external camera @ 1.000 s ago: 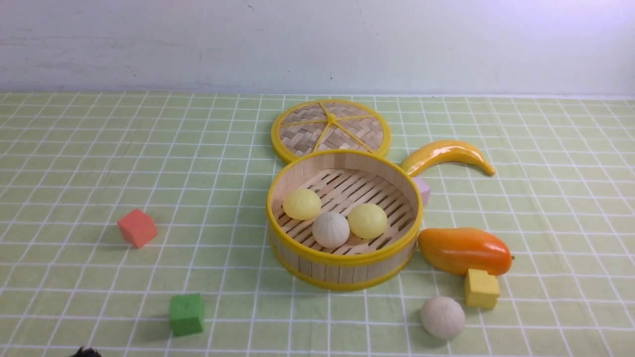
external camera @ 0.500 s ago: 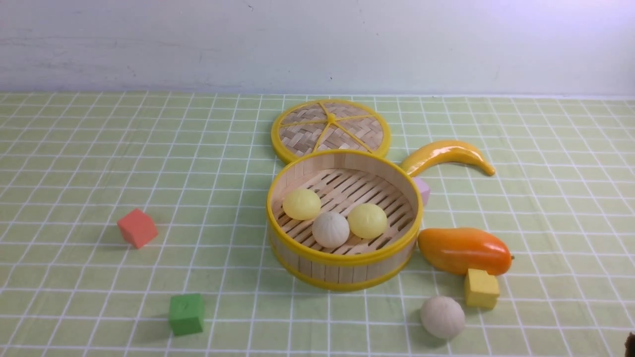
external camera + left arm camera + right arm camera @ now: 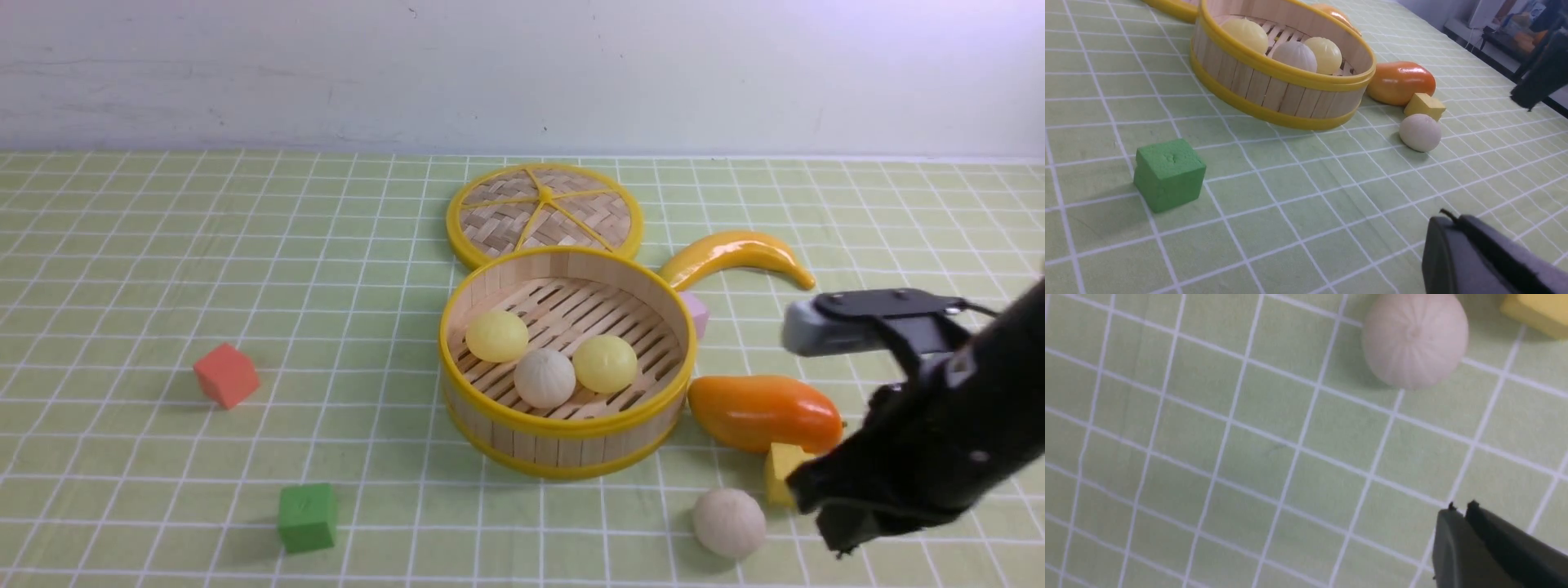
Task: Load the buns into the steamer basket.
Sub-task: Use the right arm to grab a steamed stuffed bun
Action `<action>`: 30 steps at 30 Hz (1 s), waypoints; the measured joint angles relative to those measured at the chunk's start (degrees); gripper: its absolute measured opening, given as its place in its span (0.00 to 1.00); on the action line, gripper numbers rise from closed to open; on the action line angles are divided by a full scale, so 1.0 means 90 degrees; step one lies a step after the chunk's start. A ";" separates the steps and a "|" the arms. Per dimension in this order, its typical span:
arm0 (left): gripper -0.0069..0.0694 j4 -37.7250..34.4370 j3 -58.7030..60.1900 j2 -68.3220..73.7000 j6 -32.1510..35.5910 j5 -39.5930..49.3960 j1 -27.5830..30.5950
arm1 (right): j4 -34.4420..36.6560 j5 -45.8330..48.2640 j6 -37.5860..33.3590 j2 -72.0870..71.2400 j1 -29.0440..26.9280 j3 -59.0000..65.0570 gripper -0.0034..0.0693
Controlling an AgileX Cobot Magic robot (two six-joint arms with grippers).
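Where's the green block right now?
In the front view, the green block sits on the table at the near left, with the red block farther back.

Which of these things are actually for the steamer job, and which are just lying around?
For the job:
- steamer basket
- three buns inside it: two yellow, one off-white
- off-white bun on the cloth

Just lying about:
- woven lid
- banana
- orange mango
- red, green, yellow and pink cubes
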 joint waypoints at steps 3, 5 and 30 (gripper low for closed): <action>0.07 0.0000 0.0000 0.0000 0.0000 0.0006 0.0000 | -0.0180 -0.0275 0.0283 0.0548 0.0227 -0.0202 0.15; 0.07 0.0000 0.0000 0.0000 0.0000 0.0006 0.0000 | -0.0217 -0.0409 0.0346 0.0835 0.0276 -0.0291 0.20; 0.08 0.0000 0.0000 0.0000 0.0000 0.0024 0.0000 | -0.0469 -0.1809 0.0477 0.2062 0.0292 -0.0519 0.21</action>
